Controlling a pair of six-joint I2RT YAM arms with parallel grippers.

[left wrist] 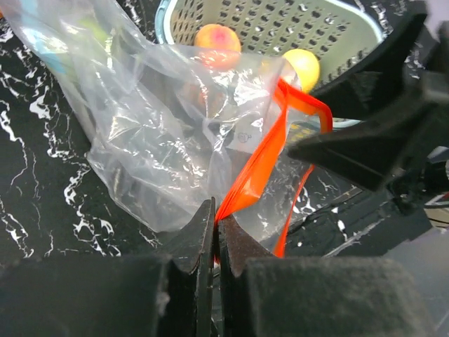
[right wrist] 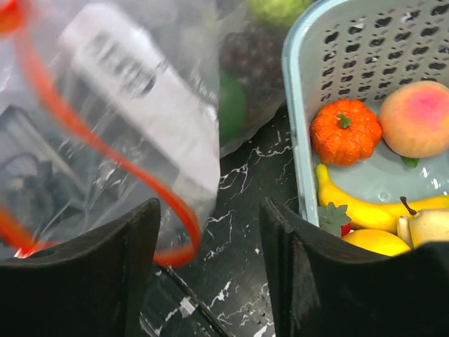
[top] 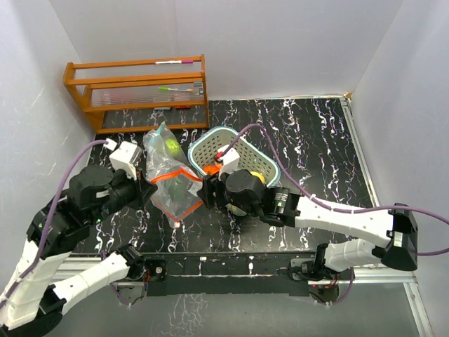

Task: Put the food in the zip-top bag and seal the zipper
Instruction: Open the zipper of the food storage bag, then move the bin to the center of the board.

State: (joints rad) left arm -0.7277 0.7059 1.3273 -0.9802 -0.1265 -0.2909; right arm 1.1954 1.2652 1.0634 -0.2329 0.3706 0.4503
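The zip-top bag (top: 170, 184) is clear, crinkled plastic edged with an orange zipper strip (left wrist: 256, 168). It lies on the black marbled counter (top: 316, 140) just at 9 o'clock of the pale teal basket (right wrist: 295, 105). In the top view its mouth gapes toward 6 o'clock and its closed end points to 12. The left tool (left wrist: 215, 219) has its fingers pressed together on the orange strip at the 9 o'clock corner of the mouth. The right tool (right wrist: 209, 210) stands with its fingers apart at the 3 o'clock side, and the strip loops through the gap between them without any visible pinch. Some of the food is in the bag. A round green piece (top: 172, 146) shows through the plastic near the closed end, and the right wrist view shows a dark bumpy cluster (right wrist: 247, 55) behind the film, too blurred to name. The rest lies in the basket: a ribbed orange pumpkin (right wrist: 345, 130) with a green stem, a pink-blushed peach (right wrist: 419, 118) at 3 o'clock of it, a yellow banana (right wrist: 361, 203) at 6 o'clock of the pumpkin, and a glossy yellow fruit (right wrist: 377, 241) nearer still.
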